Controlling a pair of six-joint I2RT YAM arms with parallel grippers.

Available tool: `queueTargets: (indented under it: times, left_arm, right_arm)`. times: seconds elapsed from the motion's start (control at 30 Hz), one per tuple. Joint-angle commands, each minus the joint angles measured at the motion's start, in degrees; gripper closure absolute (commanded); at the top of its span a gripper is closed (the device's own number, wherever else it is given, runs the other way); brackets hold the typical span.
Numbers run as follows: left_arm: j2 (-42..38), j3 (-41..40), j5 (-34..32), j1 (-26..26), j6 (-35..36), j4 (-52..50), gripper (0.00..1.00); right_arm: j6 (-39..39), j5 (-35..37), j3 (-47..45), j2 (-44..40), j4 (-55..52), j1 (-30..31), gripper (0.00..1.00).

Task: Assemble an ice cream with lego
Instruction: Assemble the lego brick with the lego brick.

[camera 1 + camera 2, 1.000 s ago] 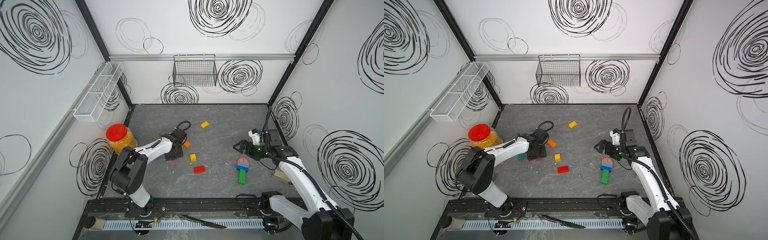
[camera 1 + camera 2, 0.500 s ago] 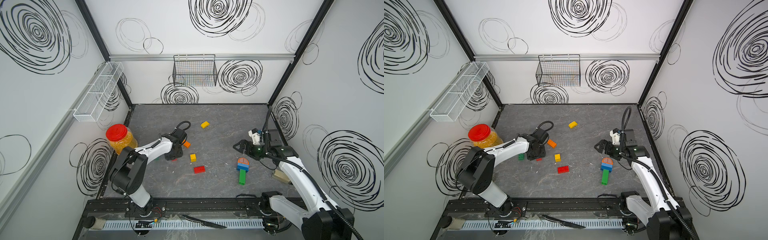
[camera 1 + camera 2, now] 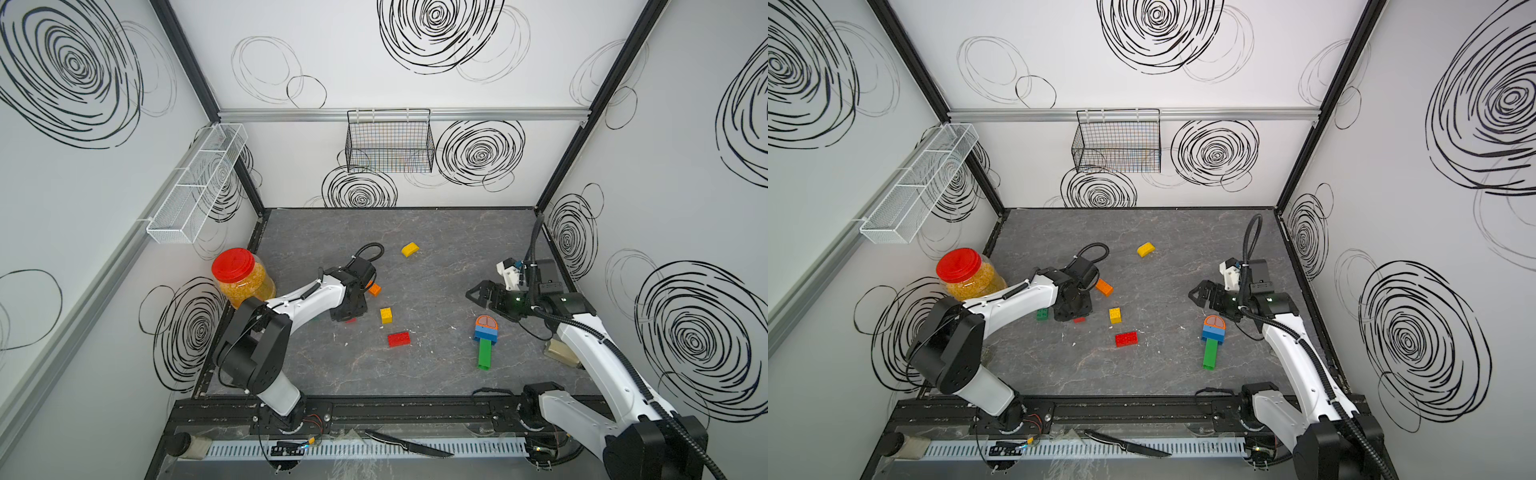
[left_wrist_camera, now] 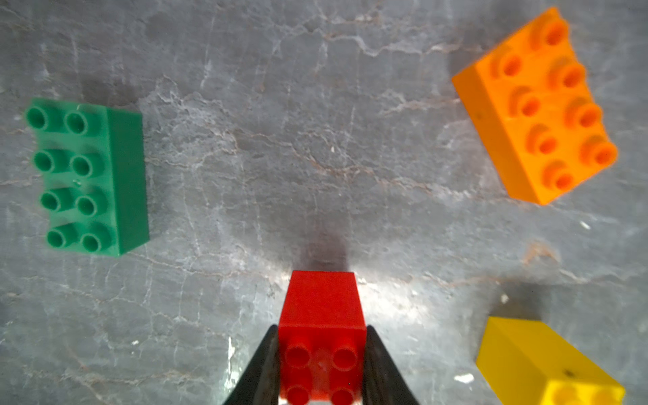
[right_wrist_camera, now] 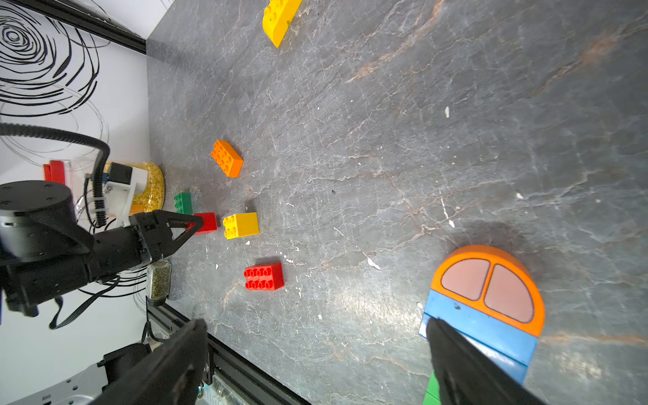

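Between jaws of left tool (image 4: 321, 331), small red brick (image 4: 321, 301), pinched both sides

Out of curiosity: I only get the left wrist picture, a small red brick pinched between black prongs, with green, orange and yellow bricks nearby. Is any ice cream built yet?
Observer: Partly. A stack lies flat on the table: orange dome, blue brick, long green brick.
Operator: Is the other arm holding it?
Observer: No. The right tool is open and empty, near the dome end.
Operator: Any bricks I'm missing?
Observer: A larger red brick and a rounded yellow brick, loose on the table.
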Motion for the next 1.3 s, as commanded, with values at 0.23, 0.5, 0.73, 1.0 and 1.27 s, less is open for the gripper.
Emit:
queueTargets:
  times: [0.23,0.5,0.73,1.0,1.27]
  left_arm:
    - [-2.38,8.8,-0.39,-11.96,-9.74,-6.07,0.86]
    - [2.81,14.89,0.26,-13.81,-10.07,-6.88,0.86]
    - [5.83,17.44,0.44,-14.6,-9.88,-7.9,0.86]
    - [7.54,17.68,-0.24,-14.62,-10.05,-7.72,0.86]
    - [8.67,17.94,-0.28,-14.18,-9.8,-7.03,0.86]
  right_arm:
    - [0.56,-1.36,-1.53,-0.32,2.39,0.17,0.0]
    - [0.21,-1.1,-1.18,-0.41,0.81,-0.01,0.0]
    - [-0.04,-1.44,-1.57,-1.02,0.71,-0.69,0.0]
    - [-0.67,-2.02,-1.31,-0.67,0.52,-1.32,0.0]
    - [-0.67,-2.06,-1.12,-0.56,0.41,-1.46,0.0]
